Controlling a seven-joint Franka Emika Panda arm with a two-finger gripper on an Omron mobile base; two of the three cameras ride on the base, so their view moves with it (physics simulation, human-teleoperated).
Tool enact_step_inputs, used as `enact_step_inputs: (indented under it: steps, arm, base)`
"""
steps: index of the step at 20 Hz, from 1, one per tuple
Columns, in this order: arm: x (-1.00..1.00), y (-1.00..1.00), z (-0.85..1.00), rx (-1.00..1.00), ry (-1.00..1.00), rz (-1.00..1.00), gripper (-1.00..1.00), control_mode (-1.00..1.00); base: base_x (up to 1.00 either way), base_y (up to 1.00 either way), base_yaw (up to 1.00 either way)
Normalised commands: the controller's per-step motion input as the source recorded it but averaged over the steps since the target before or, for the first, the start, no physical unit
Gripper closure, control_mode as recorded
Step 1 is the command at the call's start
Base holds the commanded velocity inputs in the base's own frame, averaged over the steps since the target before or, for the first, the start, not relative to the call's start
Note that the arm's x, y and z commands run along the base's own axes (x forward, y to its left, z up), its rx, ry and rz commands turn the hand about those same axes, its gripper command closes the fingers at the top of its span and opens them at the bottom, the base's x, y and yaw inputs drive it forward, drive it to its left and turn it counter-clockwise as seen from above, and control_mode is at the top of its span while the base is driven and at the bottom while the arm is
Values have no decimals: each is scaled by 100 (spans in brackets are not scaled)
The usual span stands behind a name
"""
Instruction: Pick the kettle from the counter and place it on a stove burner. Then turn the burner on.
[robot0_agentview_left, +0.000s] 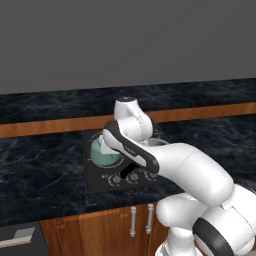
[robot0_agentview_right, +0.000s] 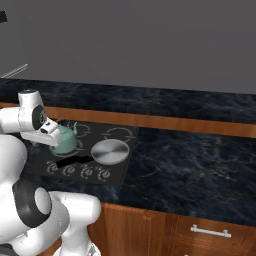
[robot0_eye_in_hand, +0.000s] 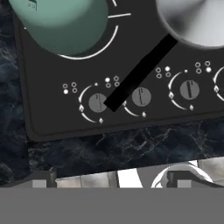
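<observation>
Kettle (robot0_eye_in_hand: 61, 24) set on burner ring (robot0_eye_in_hand: 105, 46), ahead-left of pincer (robot0_eye_in_hand: 109, 177). Pincer released, empty, above knobs. Knob step in hand; next calls for closing on left knob (robot0_eye_in_hand: 97, 103), turning.

- No words, brand names or numbers can be read anywhere.
- The black cooktop (robot0_eye_in_hand: 52, 118) carries only white signs: small clusters of dots above each round grey knob (robot0_eye_in_hand: 97, 103), one dot in each cluster filled in.
- A white arc runs around each knob, with a small flame-like mark at its lower end.
- A white ring marking (robot0_eye_in_hand: 103, 47) curves around the kettle (robot0_eye_in_hand: 61, 24).
</observation>
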Motion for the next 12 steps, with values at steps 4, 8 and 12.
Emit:
enact_step_inputs:
  steps: [4, 8, 12]
  arm:
    - [0, 0, -24, 0, 9, 16, -100, -100]
    - [0, 0, -30, 0, 8, 14, -100, -100]
    - [6, 0, -37, 0, 6, 11, -100, -100]
  base:
    - [0, 0, 0]
    - [0, 0, 0]
    - [0, 0, 0]
